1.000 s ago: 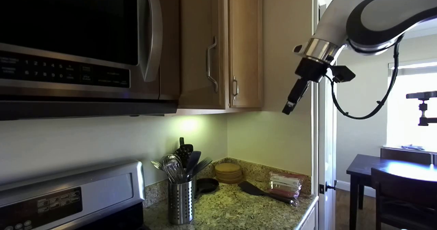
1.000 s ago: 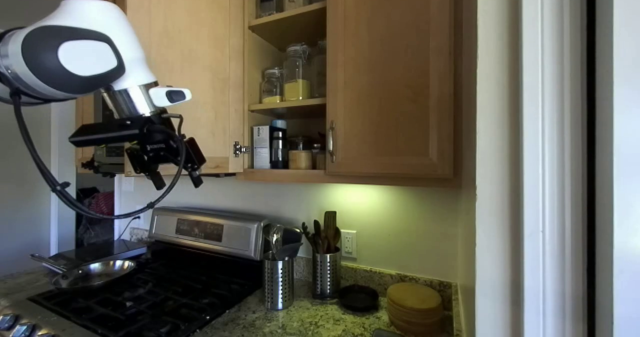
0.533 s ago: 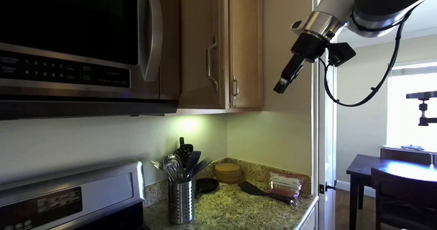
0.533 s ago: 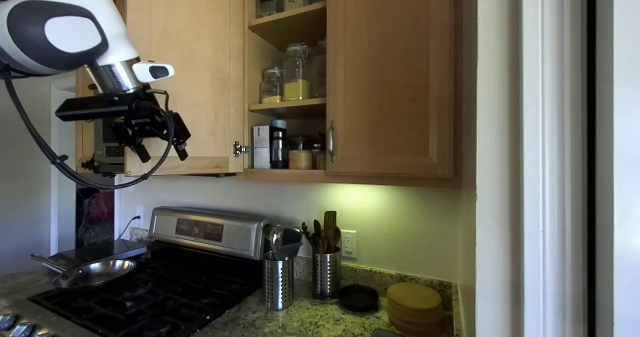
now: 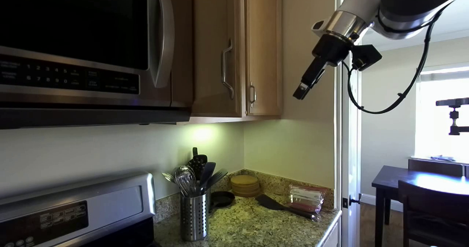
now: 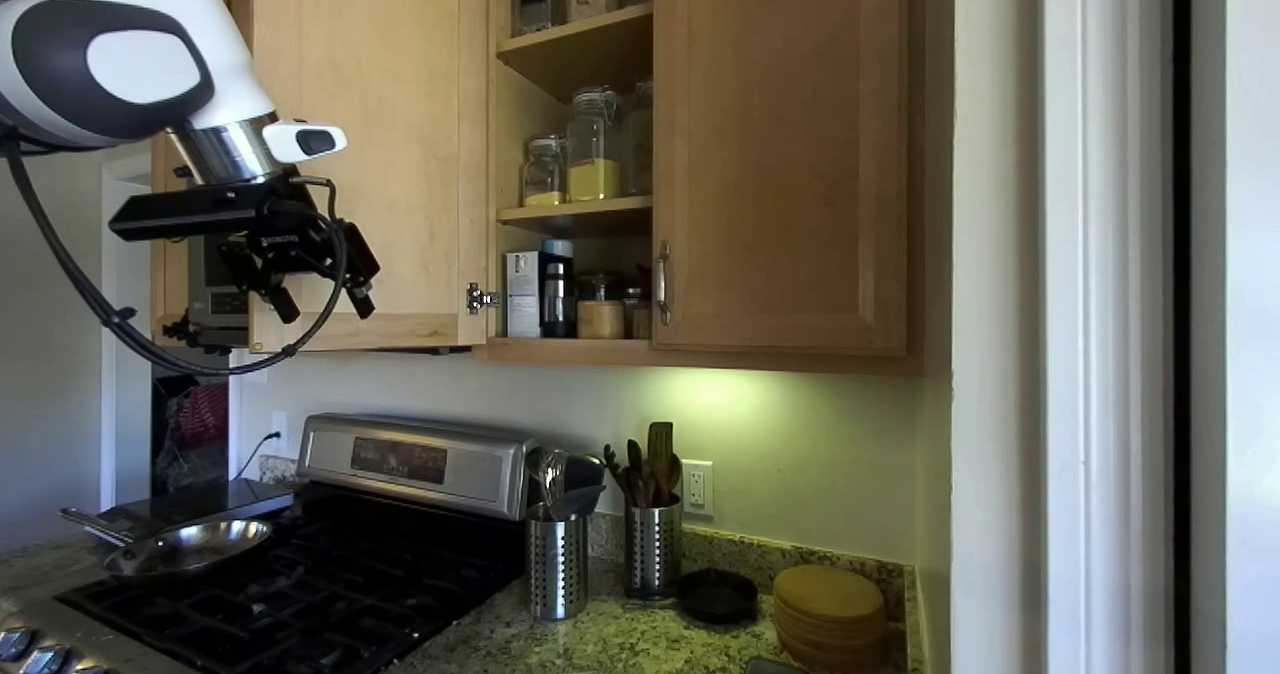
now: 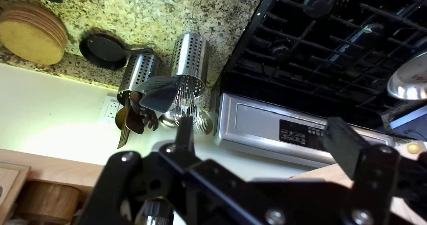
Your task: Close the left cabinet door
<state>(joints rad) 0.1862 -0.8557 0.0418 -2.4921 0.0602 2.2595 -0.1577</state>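
The left cabinet door (image 5: 210, 49) is tan wood and stands open, its outer face and silver bar handle (image 5: 224, 71) showing in an exterior view. Its inner face (image 6: 415, 154) and a hinge show in an exterior view, where the handle is hidden. My gripper (image 6: 325, 308) appears in front of that inner face, fingers pointing down. In an exterior view the gripper (image 5: 301, 92) is in the air, right of the door and apart from it. In the wrist view the open, empty fingers (image 7: 263, 128) frame the stove panel; tan wood (image 7: 328, 174), likely the door, shows beyond.
The right door (image 6: 780, 154) is shut beside open shelves holding jars. The microwave (image 5: 157, 38) hangs beyond the open door. Below are the stove (image 6: 330, 554), a pan (image 6: 190, 546), utensil holders (image 6: 557, 566) and wooden boards (image 6: 830, 604).
The arm and gripper have moved up, and to the left in both exterior views, with almost no motion in the last half second. The door has not moved.
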